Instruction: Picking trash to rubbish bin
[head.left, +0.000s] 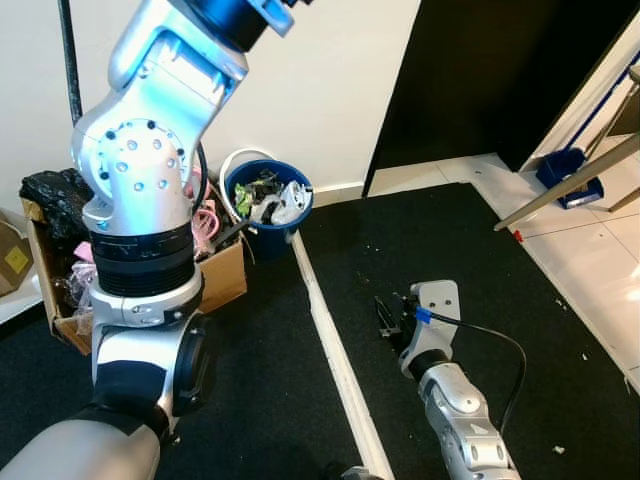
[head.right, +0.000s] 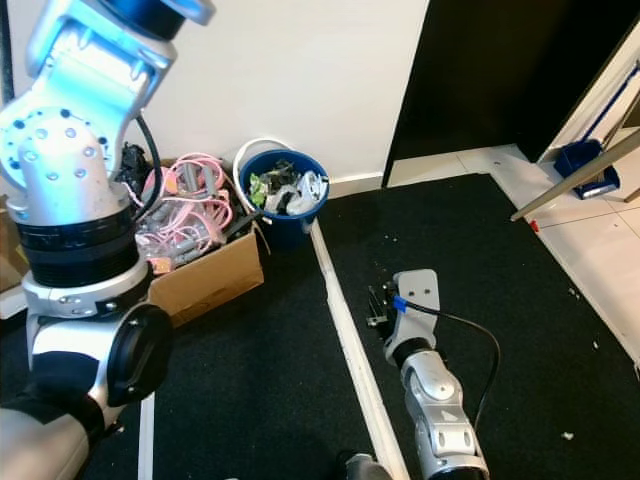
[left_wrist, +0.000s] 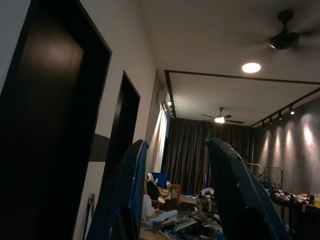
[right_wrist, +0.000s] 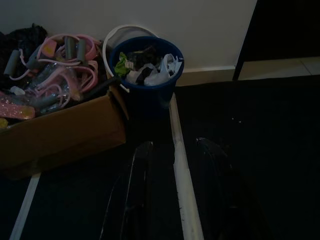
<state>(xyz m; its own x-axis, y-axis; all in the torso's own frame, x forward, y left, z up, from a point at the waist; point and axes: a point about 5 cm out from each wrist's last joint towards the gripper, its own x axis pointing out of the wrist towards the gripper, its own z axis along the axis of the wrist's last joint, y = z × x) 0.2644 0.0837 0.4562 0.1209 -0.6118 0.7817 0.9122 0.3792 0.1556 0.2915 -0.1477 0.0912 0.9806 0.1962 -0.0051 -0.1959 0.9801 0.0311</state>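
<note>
the blue rubbish bin (head.left: 268, 205), full of trash (head.left: 272, 196), is standing against the wall beside a cardboard box (head.right: 205, 270). left gripper (left_wrist: 175, 195) is pointing upward, fingers apart, empty. right gripper (right_wrist: 175, 195) is hovering low over the black carpet (head.left: 450, 250), fingers apart.

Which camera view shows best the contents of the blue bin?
The right wrist view: the blue bin is seen unobstructed, full of crumpled trash. Both eye views show it too, smaller, beside the cardboard box. The left wrist view faces the ceiling.

Blue bin (head.left: 268, 205), seemingly black carpet (head.left: 450, 260)
</note>
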